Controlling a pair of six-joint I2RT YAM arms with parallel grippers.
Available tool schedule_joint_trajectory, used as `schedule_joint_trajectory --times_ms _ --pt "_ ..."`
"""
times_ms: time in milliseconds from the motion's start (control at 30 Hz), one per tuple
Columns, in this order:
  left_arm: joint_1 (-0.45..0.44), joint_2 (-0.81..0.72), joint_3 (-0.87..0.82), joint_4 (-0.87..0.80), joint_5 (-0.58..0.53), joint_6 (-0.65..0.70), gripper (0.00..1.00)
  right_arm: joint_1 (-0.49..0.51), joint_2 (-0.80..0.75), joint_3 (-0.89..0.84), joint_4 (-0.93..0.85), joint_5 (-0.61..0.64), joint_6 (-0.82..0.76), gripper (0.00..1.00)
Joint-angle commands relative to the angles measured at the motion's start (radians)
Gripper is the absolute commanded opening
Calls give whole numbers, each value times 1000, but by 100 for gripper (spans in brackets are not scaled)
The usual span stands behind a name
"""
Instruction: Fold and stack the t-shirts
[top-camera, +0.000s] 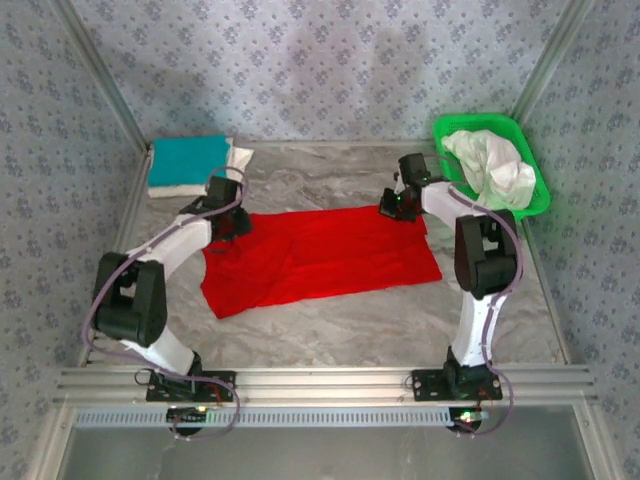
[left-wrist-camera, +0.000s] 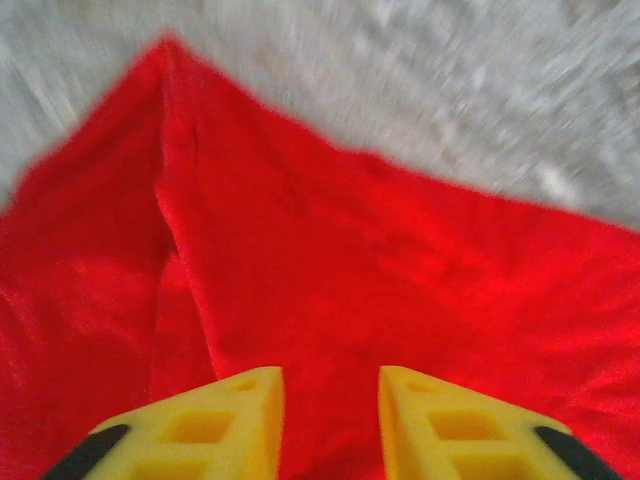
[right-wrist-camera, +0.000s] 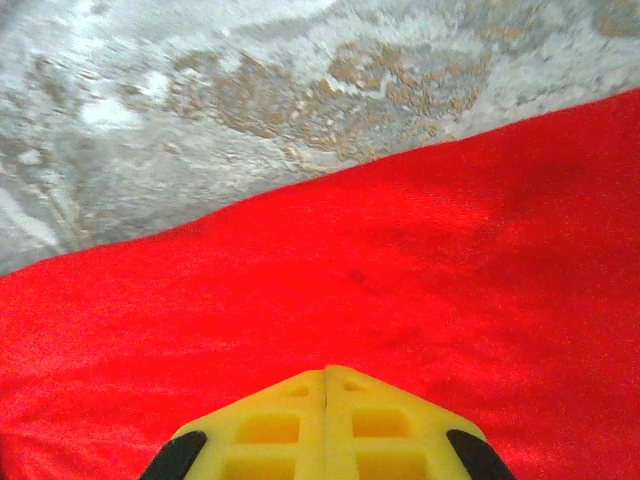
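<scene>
- Grey marbled tabletop (top-camera: 400, 320); patterned wallpaper walls (top-camera: 330, 70).
- Folded teal t-shirt (top-camera: 188, 160), far left.
- Left gripper (left-wrist-camera: 330, 390), jaws apart, over spread red t-shirt (top-camera: 320, 255); wrist view adds a raised crease (left-wrist-camera: 175, 200).
- Right gripper (right-wrist-camera: 327, 375), jaws together, at its far corner.
- Green mesh basket (top-camera: 480, 121) holding white t-shirts (top-camera: 492, 165).

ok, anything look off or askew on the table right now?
Nothing spilled or damaged. The red t-shirt lies skewed on the table, its left end rumpled and wider than the right. White shirts sit crumpled in the green basket, not yet folded.
</scene>
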Motion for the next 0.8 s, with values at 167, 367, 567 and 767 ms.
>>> schedule_joint_trajectory --times_ms 167,367,567,767 --pt "3 124 -29 55 5 -114 28 -51 48 -53 -3 -54 48 0" --pt "-13 208 -30 102 50 -140 28 -117 -38 -258 118 -94 118 0" --pt "-67 336 121 104 58 -104 28 -136 -186 -438 150 -104 151 0" --pt "-119 610 512 18 124 -46 28 -59 -350 -632 185 -92 245 0"
